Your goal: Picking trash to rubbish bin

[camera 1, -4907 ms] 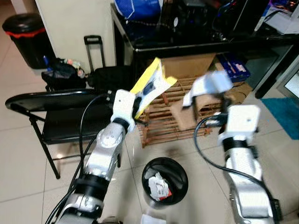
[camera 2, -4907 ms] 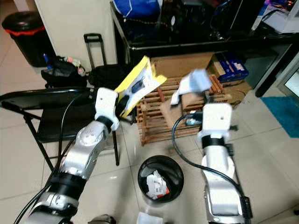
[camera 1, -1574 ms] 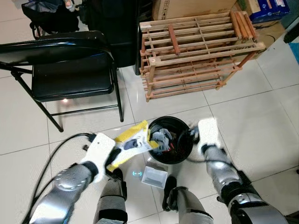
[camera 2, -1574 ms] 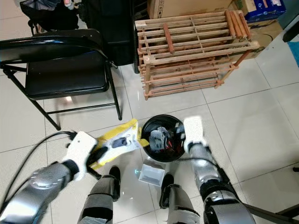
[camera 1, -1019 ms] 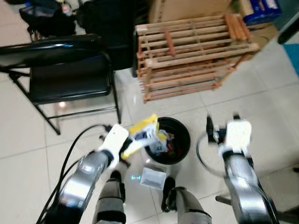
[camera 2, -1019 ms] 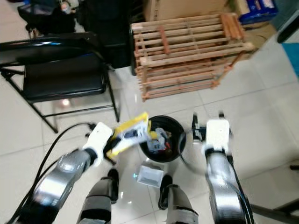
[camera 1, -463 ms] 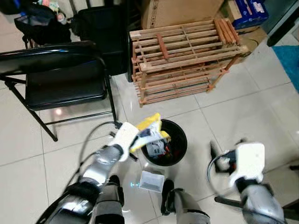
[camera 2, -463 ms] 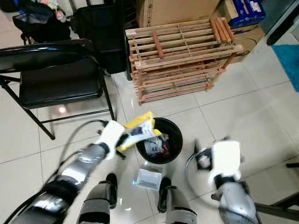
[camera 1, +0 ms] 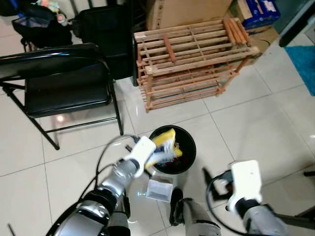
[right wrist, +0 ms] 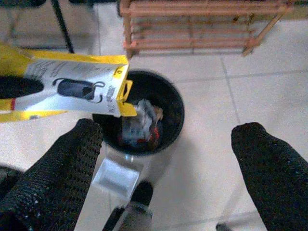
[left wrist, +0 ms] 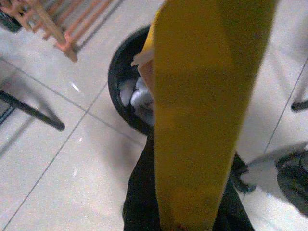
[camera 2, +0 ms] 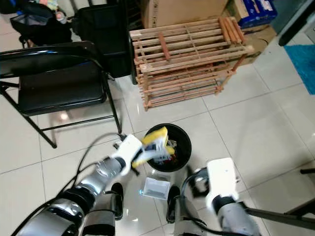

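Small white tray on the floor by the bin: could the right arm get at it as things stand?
Probably yes: the right tool is open and holds nothing, and the white tray lies uncovered on the tile beside the bin.

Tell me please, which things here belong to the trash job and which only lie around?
Job:
- yellow package, held by the left gripper over the bin
- black rubbish bin with trash inside
- right gripper, open, holding nothing

Lying about:
- wooden rack
- black folding chair
- cardboard box
- small clear packet on the floor beside the bin
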You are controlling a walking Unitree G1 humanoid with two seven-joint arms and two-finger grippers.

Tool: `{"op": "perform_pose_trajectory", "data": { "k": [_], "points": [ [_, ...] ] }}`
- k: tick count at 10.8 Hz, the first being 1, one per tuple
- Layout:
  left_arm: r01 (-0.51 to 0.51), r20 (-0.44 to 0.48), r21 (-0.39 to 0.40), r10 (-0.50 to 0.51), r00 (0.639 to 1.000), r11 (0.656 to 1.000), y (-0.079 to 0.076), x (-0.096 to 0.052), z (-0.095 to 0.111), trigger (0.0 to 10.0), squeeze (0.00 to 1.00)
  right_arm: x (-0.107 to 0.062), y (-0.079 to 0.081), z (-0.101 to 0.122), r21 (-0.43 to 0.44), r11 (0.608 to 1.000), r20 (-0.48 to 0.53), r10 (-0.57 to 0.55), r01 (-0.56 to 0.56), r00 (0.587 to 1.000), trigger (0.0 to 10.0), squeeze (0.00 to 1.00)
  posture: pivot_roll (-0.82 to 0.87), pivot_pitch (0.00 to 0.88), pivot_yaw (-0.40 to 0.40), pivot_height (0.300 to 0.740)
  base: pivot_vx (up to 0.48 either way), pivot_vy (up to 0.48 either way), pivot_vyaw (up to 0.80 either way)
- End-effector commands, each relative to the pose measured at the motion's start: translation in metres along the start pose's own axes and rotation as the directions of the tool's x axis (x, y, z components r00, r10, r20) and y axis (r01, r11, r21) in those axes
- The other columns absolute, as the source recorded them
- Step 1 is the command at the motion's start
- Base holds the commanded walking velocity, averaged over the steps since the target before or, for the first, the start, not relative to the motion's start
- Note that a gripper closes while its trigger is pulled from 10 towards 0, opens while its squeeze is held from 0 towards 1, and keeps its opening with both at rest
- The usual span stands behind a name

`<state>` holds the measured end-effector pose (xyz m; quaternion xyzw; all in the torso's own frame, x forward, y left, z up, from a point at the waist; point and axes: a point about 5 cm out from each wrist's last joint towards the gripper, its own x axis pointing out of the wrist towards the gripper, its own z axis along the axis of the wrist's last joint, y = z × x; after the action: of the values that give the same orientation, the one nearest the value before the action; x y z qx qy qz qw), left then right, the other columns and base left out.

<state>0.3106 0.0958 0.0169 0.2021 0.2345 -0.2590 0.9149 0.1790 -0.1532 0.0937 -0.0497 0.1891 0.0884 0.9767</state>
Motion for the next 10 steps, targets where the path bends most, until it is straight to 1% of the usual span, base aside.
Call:
{"op": "perform_pose_trajectory", "data": {
  "k": [1,2,3,4,5,6,7,10],
  "points": [
    [0.003,-0.038,0.006,-0.003,0.999,1.000,-0.005,0.000,-0.009,10.0,0.00,-0.002,0.001,-0.010,-0.015,1.000,-0.059,0.006,-0.007,0.998,10.0,0.00,0.03,0.324,-0.067,0.740,0.000,0.000,0.00],
    [0.001,-0.040,0.003,-0.001,0.999,1.000,-0.005,0.000,-0.010,10.0,0.00,0.005,0.003,-0.017,-0.015,1.000,-0.077,0.006,-0.007,0.997,10.0,0.00,0.03,0.324,-0.067,0.740,0.000,0.000,0.00],
    [-0.001,-0.041,0.003,0.001,0.999,1.000,-0.005,0.000,-0.012,10.0,0.00,0.018,0.004,-0.024,-0.024,1.000,-0.078,-0.009,0.007,0.997,10.0,0.00,0.04,0.324,-0.070,0.740,0.000,0.000,0.00],
    [-0.003,-0.045,0.002,0.003,0.999,1.000,-0.005,-0.001,-0.014,10.0,0.00,0.025,0.003,-0.028,-0.012,1.000,-0.087,-0.020,0.019,0.996,10.0,0.00,0.04,0.325,-0.070,0.740,0.000,0.000,0.00],
    [-0.011,-0.054,-0.003,0.010,0.998,1.000,-0.004,-0.001,-0.016,10.0,0.00,0.035,0.003,-0.037,-0.025,0.999,-0.115,-0.033,0.030,0.993,10.0,0.00,0.05,0.322,-0.071,0.740,0.000,0.000,0.00],
    [-0.015,-0.062,-0.004,0.015,0.998,1.000,-0.004,-0.002,-0.018,10.0,0.00,0.041,0.003,-0.044,-0.040,0.999,-0.140,-0.035,0.030,0.990,10.0,0.00,0.05,0.322,-0.071,0.740,0.000,0.000,0.00],
    [-0.017,-0.075,0.000,0.017,0.997,1.000,-0.005,-0.002,-0.021,10.0,0.00,0.044,0.004,-0.050,-0.049,0.999,-0.160,-0.032,0.025,0.987,10.0,0.00,0.05,0.327,-0.076,0.740,0.000,0.000,0.00],
    [-0.017,-0.116,0.013,0.018,0.993,1.000,-0.011,-0.003,-0.030,10.0,0.00,0.036,0.009,-0.055,-0.049,0.999,-0.165,-0.020,0.012,0.986,10.0,0.00,0.02,0.342,-0.088,0.740,0.000,0.000,0.00]
  ]
}}
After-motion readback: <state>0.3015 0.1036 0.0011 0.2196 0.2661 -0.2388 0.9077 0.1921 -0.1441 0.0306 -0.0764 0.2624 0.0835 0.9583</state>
